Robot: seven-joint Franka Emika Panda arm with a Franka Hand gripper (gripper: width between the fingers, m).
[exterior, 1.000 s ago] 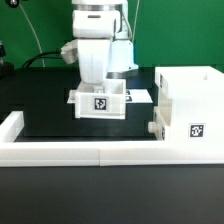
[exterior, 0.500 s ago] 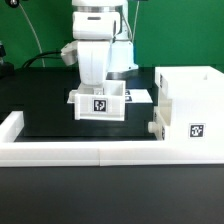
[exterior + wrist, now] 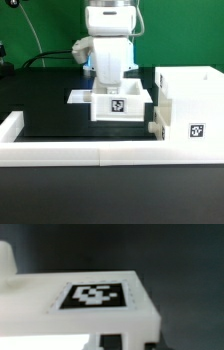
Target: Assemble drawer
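tray (image 3: 121, 104): we see it just beside cabinet shell (image 3: 190, 108), not inserted
gripper (image 3: 108, 90): over tray; gripping it
left: insertion

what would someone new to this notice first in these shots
Probably the white arm at the top middle of the exterior view, reaching down over a small white tray with a black-and-white tag on its front. Next, the tall white cabinet shell on the exterior view's right, with its own tag low on its front. The wrist view has at its lower left a blurred close-up of a tagged white surface.
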